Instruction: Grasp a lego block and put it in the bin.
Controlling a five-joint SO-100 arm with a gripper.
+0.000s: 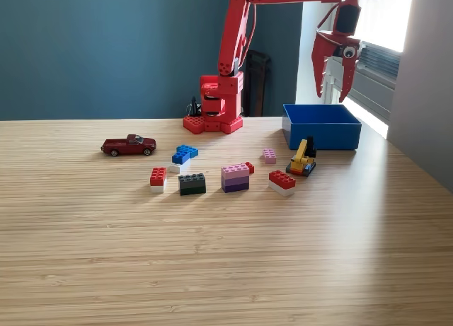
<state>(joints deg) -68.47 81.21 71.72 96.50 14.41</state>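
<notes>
We see the red arm (233, 36) w/ its base at the far edge of the wooden table (212, 255), reaching across toward the exterior view's right. Its gripper (333, 92) hangs in the air above the bin (322, 135), jaws spread apart pointing down, nothing between them as far as we can tell. The bin, a blue low-walled box, sits on the table at the exterior view's right, near the arm's base; we can't see what's inside from this angle. Just in front of it stands a small yellow and black lego vehicle (301, 160). Loose blocks lie in a cluster mid-table: a pink block (269, 155), a red and white block (282, 182), a pink and purple stack (235, 177) w/ a small red piece (249, 167) touching its far corner, a dark green block (192, 184), another red and white block (158, 178), and blue pieces (184, 155) w/ a white bit beside them. Well apart on the exterior view's left we spot a dark red toy car (128, 146). Behind it all is a teal wall (99, 50), w/ a bright window (386, 15) at the exterior view's right.
</notes>
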